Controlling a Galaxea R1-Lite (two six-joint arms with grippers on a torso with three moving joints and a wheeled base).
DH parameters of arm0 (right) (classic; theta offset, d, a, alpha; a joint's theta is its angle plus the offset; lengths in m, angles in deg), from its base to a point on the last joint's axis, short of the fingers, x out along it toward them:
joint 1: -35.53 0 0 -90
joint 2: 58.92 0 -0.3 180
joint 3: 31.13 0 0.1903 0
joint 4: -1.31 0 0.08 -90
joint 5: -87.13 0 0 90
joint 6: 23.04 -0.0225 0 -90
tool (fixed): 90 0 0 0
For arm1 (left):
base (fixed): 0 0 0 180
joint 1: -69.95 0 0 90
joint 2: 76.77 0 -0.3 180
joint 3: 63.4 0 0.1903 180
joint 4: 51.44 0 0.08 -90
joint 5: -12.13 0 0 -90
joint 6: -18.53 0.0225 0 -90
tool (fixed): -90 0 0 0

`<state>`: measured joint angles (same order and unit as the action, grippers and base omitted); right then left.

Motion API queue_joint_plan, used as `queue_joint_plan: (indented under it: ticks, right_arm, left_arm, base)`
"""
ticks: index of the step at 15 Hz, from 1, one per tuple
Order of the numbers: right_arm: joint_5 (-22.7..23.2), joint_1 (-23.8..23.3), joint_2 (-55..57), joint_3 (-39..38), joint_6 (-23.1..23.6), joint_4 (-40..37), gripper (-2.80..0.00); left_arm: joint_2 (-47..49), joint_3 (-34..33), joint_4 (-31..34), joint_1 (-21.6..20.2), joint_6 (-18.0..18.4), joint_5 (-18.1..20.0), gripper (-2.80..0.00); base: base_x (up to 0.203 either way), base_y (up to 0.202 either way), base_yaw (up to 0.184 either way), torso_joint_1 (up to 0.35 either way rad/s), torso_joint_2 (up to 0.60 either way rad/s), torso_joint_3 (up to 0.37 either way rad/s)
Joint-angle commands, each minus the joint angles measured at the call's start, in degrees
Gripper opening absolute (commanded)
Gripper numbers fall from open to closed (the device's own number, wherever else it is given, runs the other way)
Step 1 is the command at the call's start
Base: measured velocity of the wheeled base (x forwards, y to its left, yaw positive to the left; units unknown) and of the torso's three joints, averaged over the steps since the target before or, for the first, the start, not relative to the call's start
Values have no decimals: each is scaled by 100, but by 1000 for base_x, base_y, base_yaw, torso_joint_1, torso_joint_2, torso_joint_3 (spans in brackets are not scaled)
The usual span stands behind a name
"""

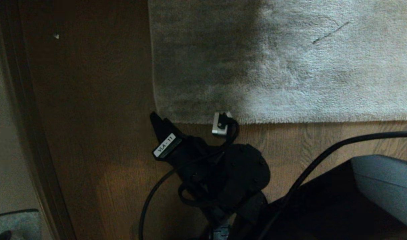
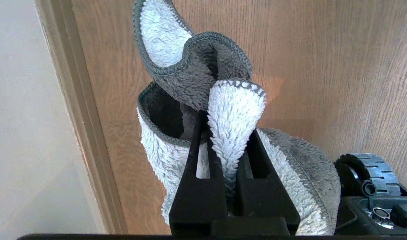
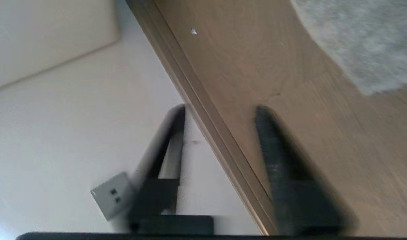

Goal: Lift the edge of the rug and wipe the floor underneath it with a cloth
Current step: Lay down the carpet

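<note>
The light grey-beige rug [image 1: 290,66] lies flat on the brown wood floor [image 1: 90,116], its near rug edge [image 1: 290,120] running straight to a corner [image 1: 158,106]. My right gripper [image 1: 186,123] hovers well above the floor near that corner, open, with nothing between its fingers [image 3: 277,150]. In the right wrist view the rug [image 3: 363,46] sits off to one side of them, over bare floor [image 3: 257,60]. My left gripper [image 2: 228,126] is shut on a fluffy grey and white cloth [image 2: 163,33] that bunches beyond the fingers. A bit of the cloth [image 1: 13,223] shows at the head view's lower left.
A wooden baseboard [image 1: 20,100] and pale wall [image 1: 0,133] run along the left. A black cable [image 1: 323,156] and my grey body [image 1: 383,186] fill the lower right. A small white crumb [image 1: 56,36] lies on the floor. A base wheel [image 2: 373,166] stands beside the cloth.
</note>
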<state>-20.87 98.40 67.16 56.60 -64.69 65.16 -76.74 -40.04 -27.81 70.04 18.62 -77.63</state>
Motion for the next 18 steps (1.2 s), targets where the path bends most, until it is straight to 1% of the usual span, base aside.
queue_joint_plan:
  ticks: [1,5,7,12,15,18]
  right_arm:
    - [-19,-28,-134,-321,-14,274,-280]
    - [-20,-86,-415,-906,-2,274,-280]
    - [-19,-193,-552,-1256,145,274,-280]
    - [-23,-605,-760,-2435,252,274,-280]
    - [-28,-842,-857,-2932,286,274,-280]
    - [-20,-1238,-955,-3312,373,274,-280]
  left_arm:
    - [-2,0,0,-1,1,2,-280]
    - [-2,0,0,-1,1,2,-280]
    - [-2,0,0,-1,1,2,-280]
    - [-2,0,0,-1,1,2,-280]
    - [-2,0,0,-1,1,2,-280]
    - [-2,0,0,-1,1,2,-280]
  base:
    - [0,0,0,0,0,0]
    - [0,0,0,0,0,0]
    - [0,0,0,0,0,0]
    - [0,0,0,0,0,0]
    - [0,0,0,0,0,0]
    - [0,0,0,0,0,0]
